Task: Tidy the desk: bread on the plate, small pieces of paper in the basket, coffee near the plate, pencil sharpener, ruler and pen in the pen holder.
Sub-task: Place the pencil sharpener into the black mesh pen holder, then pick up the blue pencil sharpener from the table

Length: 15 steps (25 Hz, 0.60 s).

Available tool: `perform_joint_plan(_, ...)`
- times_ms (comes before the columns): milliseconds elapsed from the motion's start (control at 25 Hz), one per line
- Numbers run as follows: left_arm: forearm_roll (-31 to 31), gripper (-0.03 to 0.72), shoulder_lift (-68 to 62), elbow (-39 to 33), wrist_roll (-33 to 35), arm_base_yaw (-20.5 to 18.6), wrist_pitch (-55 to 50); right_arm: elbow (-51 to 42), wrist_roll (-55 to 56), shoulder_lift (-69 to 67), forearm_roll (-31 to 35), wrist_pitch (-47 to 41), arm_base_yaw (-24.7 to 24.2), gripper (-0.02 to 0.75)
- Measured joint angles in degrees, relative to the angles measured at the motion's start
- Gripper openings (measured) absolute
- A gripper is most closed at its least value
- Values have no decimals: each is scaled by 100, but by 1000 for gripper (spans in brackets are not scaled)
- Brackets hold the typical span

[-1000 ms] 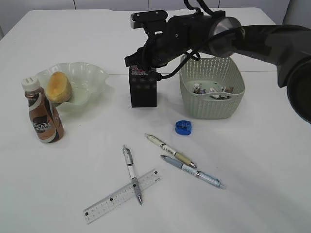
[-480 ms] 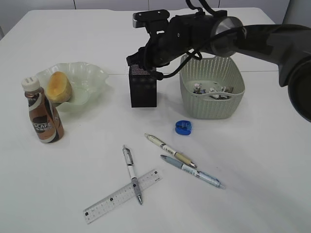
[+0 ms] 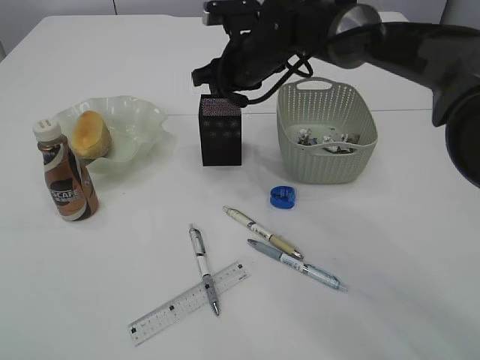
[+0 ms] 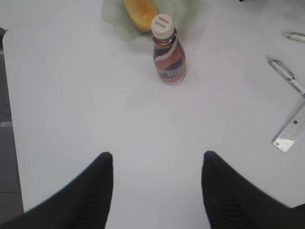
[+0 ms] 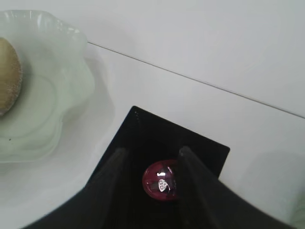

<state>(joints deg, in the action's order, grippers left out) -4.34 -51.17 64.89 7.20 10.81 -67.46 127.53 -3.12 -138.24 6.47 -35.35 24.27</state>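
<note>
My right gripper (image 3: pixel 223 94) hangs just above the black mesh pen holder (image 3: pixel 220 131). In the right wrist view its jaws (image 5: pixel 152 149) stand open over the holder's mouth (image 5: pixel 209 152), and a round dark-red object (image 5: pixel 162 180) lies inside below them. A blue pencil sharpener (image 3: pixel 283 196), three pens (image 3: pixel 204 268) (image 3: pixel 262 232) (image 3: pixel 296 264) and the clear ruler (image 3: pixel 187 302) lie on the desk. The bread (image 3: pixel 91 133) sits on the pale green plate (image 3: pixel 142 120), and the coffee (image 3: pixel 66 180) stands beside it. My left gripper (image 4: pixel 157 153) is open over bare desk.
The grey-green basket (image 3: pixel 326 169) stands right of the pen holder and holds small pieces of paper (image 3: pixel 326 139). One pen lies across the ruler. In the left wrist view the desk's left edge (image 4: pixel 7 119) is close to the gripper.
My right gripper has risen from the pen holder's mouth and moved slightly back, its jaws a little wider. Everything on the desk stays where it was.
</note>
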Motion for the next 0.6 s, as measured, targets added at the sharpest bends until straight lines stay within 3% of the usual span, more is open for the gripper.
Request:
perform_joint_plan(280, -43, 434, 0, 0, 0, 0, 0, 1034, 0, 22, 13, -1602, 0, 468)
perform_joint_plan(600, -183, 434, 0, 0, 0, 0, 0, 1352, 0, 395, 2, -3478, 0, 493)
